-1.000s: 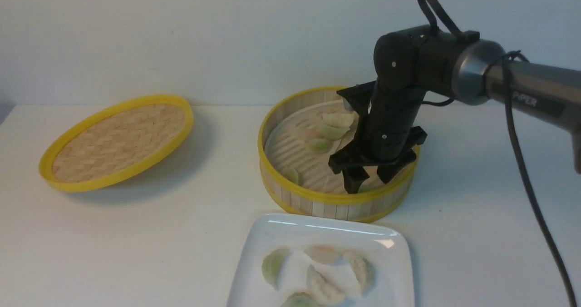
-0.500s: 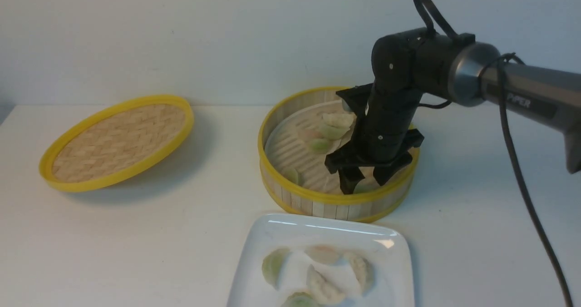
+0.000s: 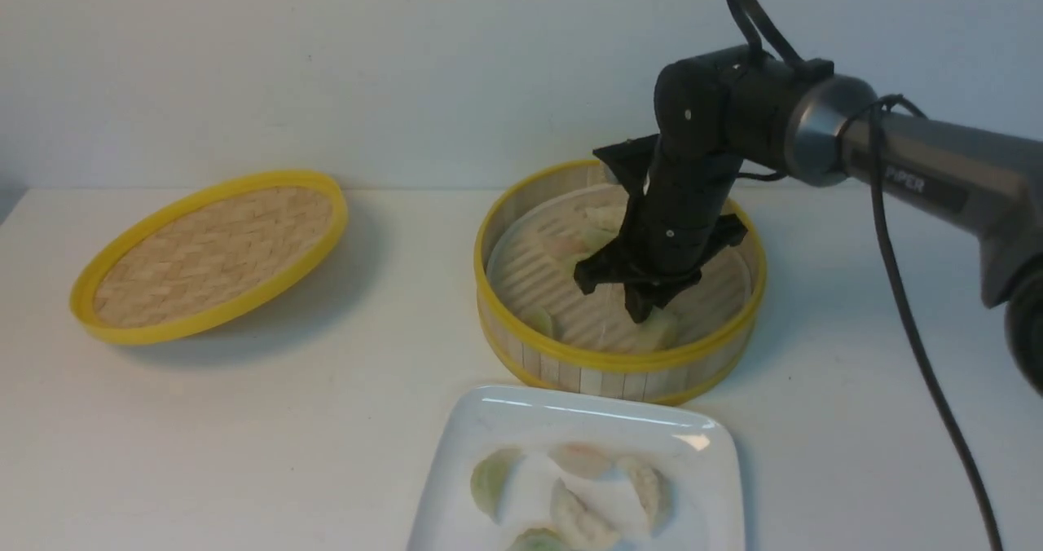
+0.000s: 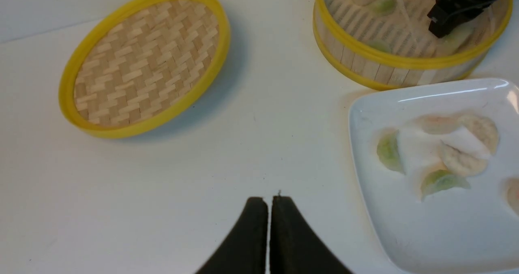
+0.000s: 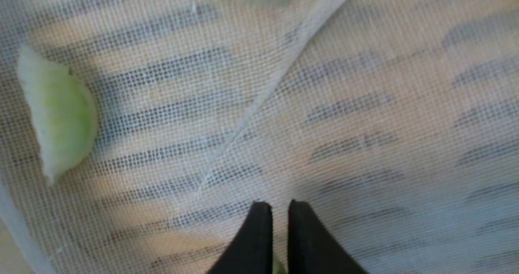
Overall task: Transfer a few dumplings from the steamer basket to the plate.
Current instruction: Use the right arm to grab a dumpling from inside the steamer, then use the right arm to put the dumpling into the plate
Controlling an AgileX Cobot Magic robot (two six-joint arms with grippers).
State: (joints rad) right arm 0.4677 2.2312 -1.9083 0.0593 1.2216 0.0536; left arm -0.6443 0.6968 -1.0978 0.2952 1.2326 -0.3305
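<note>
The steamer basket (image 3: 603,363) stands right of centre, with several dumplings on its white liner, among them a green one (image 3: 539,321) by the near wall. My right gripper (image 3: 644,313) reaches down inside it, its jaws closed to a narrow gap on a pale green dumpling (image 3: 660,332). In the right wrist view the gripper (image 5: 279,204) shows a green sliver (image 5: 277,266) between the fingers, and another green dumpling (image 5: 56,108) lies apart on the mesh. The white plate (image 3: 570,408) in front holds several dumplings (image 3: 580,457). My left gripper (image 4: 269,199) is shut and empty above the bare table.
The shallow woven lid (image 3: 212,253) with a yellow rim lies tilted at the left. The plate's near part is cut off by the front view's lower edge. The right arm's black cable (image 3: 913,331) hangs over the table's right side.
My right gripper's jaws have closed from wide open and it has moved a little left in the basket. The basket has shifted slightly to the right.
</note>
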